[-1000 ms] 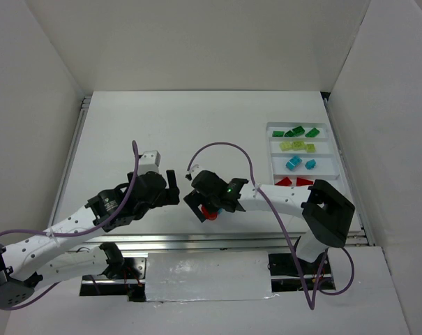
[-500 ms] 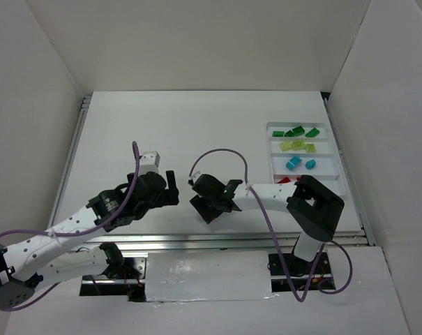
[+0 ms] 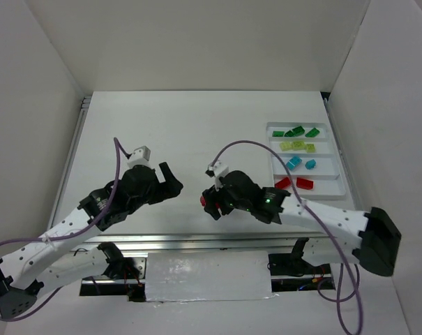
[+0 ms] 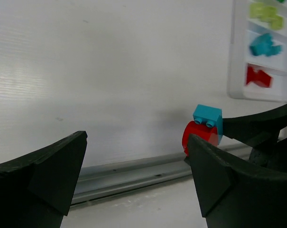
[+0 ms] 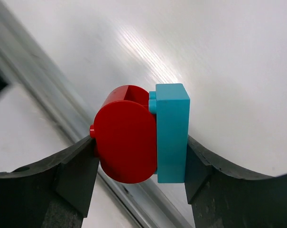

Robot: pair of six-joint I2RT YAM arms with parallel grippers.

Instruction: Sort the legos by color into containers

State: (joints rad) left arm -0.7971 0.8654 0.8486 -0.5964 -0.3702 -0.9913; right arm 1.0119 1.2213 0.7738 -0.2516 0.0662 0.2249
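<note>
Jaws on the right gripper [image 5: 138,173] are part way shut, pinching a red lego [image 5: 124,142] stuck to a cyan lego [image 5: 171,137] up in the air over the table [image 3: 197,125], well apart from the tray [image 3: 298,124], while the left gripper [image 4: 136,142] is wide open and holds nothing.

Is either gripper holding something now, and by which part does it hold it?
The right gripper clamps a red piece joined to a cyan brick, by their two outer faces. The left gripper holds nothing.
</note>
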